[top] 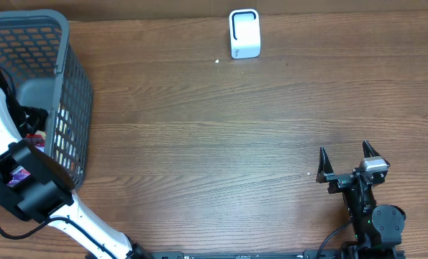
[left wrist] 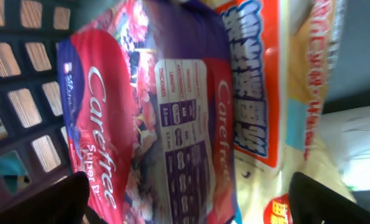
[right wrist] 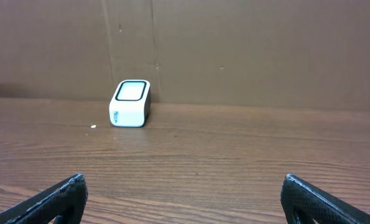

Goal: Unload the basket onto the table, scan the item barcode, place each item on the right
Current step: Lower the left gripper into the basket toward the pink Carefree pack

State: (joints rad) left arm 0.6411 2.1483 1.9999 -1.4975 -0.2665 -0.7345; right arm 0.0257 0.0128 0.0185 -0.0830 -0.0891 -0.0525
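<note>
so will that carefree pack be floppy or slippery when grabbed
Probably soft: the Carefree pack is a creased film pouch, so it may squash under the left gripper. Its glossy wrap looks slippery. Likely light, being soft-packed.

The table [top: 199, 144] is dull brown wood. The basket [top: 75, 93] at nine o'clock is grey plastic, the pack [left wrist: 129, 124] in it shiny wrap. The scanner [top: 244, 34] is smooth white plastic.

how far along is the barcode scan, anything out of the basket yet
Nothing looks done yet. In hand: the left gripper is down in the basket, jaws open either side of the Carefree pack, not closed on it. Left: grip the pack, lift it out and show its barcode to the white scanner across the table. The right gripper sits open and empty.
</note>
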